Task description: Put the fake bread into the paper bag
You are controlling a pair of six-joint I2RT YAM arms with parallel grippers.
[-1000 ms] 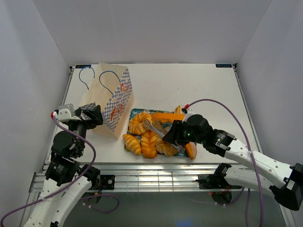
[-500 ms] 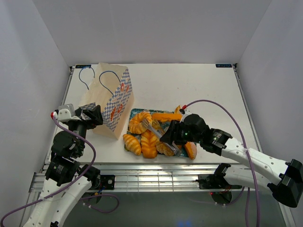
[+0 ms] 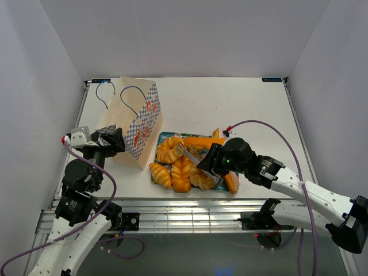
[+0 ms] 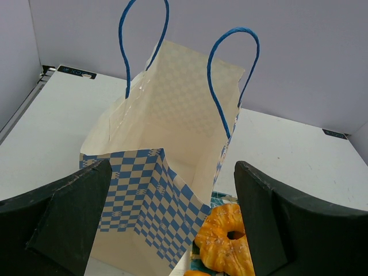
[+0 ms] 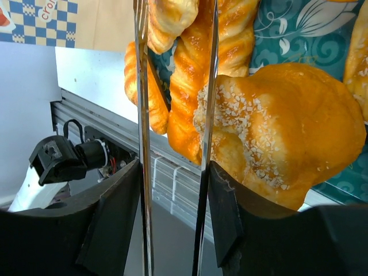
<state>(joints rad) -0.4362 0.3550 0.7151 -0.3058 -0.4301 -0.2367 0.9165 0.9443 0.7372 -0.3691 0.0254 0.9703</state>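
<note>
The fake bread is a heap of glossy golden pastries on a teal floral tray. My right gripper is shut on metal tongs, which reach left over the heap. In the right wrist view the right gripper holds the tongs, whose blades straddle a braided loaf between a croissant and a seeded bun. The paper bag stands upright left of the tray. My left gripper is open at its near left side, looking into the bag.
A sugared ring doughnut lies at the tray's end nearest the bag. The table's near edge with its metal rail runs just below the tray. White walls close in the table on three sides.
My right gripper and the tongs shifted slightly left over the pastries, then back a little to the right. The left arm and the bag have not moved.
</note>
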